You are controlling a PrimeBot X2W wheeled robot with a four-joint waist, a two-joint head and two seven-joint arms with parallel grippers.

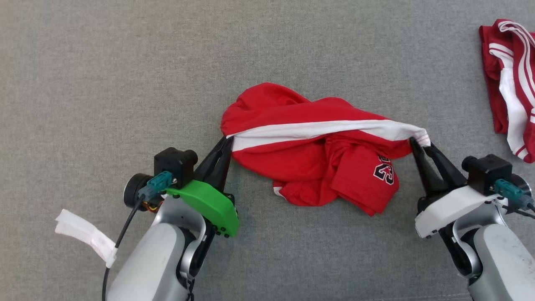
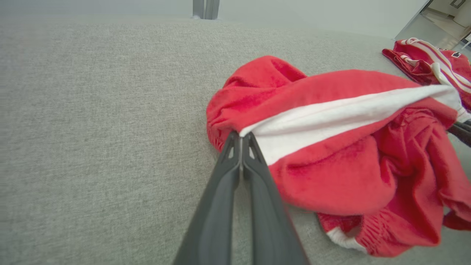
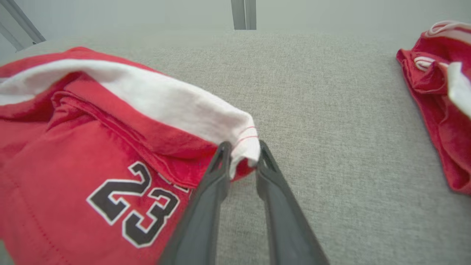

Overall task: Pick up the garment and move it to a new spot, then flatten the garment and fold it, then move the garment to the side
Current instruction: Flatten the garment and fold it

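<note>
Your left hand (image 1: 227, 141) is pinched fully shut on one end of the white band (image 1: 317, 128) of the garment (image 1: 292, 104). Your right hand (image 1: 419, 143), nearly closed, grips the other end at its fingertips.

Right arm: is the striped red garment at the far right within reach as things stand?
Probably not yet: the right arm's jaws are around the white hem of the crumpled garment. The grey surface between them and the striped garment looks bare, so once it lets go the way seems free.

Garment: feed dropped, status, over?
Left gripper shut on garment, at white band. Right gripper straddling band's other end, grip unconfirmed. Second red garment far right, apart.
</note>
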